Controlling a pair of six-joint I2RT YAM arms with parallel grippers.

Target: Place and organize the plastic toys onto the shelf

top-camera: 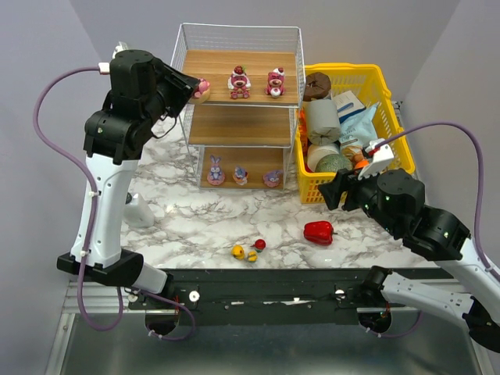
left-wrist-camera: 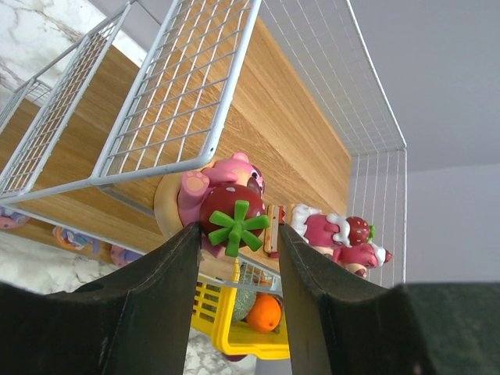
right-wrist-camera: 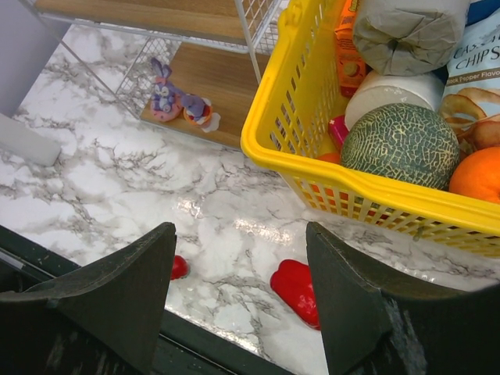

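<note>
The shelf (top-camera: pixel 241 125) stands at the back centre. My left gripper (top-camera: pixel 190 86) is at the left end of its top board, closed partway on a pink bear holding a strawberry (left-wrist-camera: pixel 226 215), whose base rests at the board's edge. Two more pink toys (top-camera: pixel 239 82) (top-camera: pixel 275 82) stand on the top board. Three purple-pink toys (top-camera: pixel 241 175) sit on the bottom board. Two yellow ducks (top-camera: pixel 244 253) and a red duck (top-camera: pixel 259 244) lie on the table near the front edge. My right gripper (right-wrist-camera: pixel 242 289) is open and empty, above the table by the basket.
A yellow basket (top-camera: pixel 391 117) full of groceries stands right of the shelf. A red bell pepper (top-camera: pixel 319 232) lies in front of it. A white object (top-camera: pixel 139 211) sits on the marble table at the left. The shelf's middle board is bare.
</note>
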